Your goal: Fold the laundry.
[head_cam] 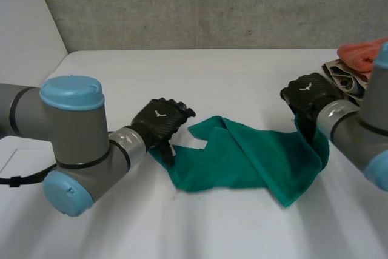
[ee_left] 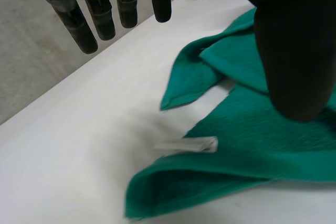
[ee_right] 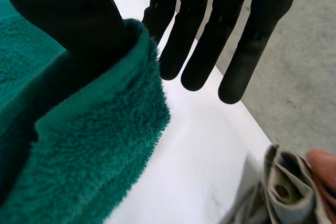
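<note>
Towel [head_cam: 242, 162] crumpled between hands. I see left hand [head_cam: 159, 122] at its left edge, fingers [ee_left: 89, 19] straight, nothing gripped; right hand [head_cam: 309, 95] gripping the towel edge.

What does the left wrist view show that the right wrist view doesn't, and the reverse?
Left wrist view, not the right: the left hand, fingers straight, and a white tag on the green towel. Right wrist view, not the left: the right hand, the towel's edge held in its grip, and a pile of other laundry. Both: the green towel and the white table.
</note>
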You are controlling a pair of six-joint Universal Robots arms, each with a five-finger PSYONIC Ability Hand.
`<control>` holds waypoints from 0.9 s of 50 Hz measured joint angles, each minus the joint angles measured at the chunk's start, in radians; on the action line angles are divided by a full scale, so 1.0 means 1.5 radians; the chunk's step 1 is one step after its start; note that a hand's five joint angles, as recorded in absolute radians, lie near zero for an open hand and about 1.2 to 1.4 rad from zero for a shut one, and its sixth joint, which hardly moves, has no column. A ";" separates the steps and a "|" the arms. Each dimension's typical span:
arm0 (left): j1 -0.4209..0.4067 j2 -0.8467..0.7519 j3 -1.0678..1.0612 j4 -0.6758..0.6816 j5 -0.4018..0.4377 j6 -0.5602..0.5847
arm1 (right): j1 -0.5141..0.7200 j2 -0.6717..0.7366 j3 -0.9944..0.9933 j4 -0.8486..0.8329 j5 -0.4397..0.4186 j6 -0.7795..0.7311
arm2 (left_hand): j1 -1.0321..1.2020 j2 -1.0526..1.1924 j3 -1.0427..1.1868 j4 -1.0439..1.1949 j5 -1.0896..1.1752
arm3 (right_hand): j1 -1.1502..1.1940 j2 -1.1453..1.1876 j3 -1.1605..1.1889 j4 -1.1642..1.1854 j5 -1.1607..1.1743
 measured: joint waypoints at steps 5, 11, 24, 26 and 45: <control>0.021 0.005 0.007 0.002 -0.023 -0.003 | 0.015 0.005 -0.016 -0.028 0.000 0.015 | 0.000 0.000 0.000 0.000 0.000 | 0.000 0.000 0.000 0.000 0.000; 0.054 0.046 0.015 0.009 -0.059 -0.028 | 0.050 -0.019 -0.065 -0.040 -0.013 0.050 | 0.000 0.000 0.000 0.000 0.000 | 0.000 0.000 0.000 0.000 0.000; 0.150 0.145 0.014 0.036 -0.115 -0.129 | 0.211 0.089 -0.156 -0.132 -0.150 0.094 | 0.000 0.000 0.000 0.000 0.000 | -0.055 -0.071 -0.075 -0.077 -0.068; 0.159 0.146 0.015 0.036 -0.117 -0.136 | 0.229 0.121 -0.170 -0.144 -0.154 0.091 | 0.000 0.000 0.000 0.000 0.000 | -0.266 -0.288 -0.284 -0.271 -0.268; 0.120 0.097 0.022 0.012 -0.102 -0.132 | 0.160 -0.020 -0.195 0.060 0.033 0.292 | 0.000 0.000 0.000 0.000 0.000 | -0.617 -0.649 -0.654 -0.661 -0.638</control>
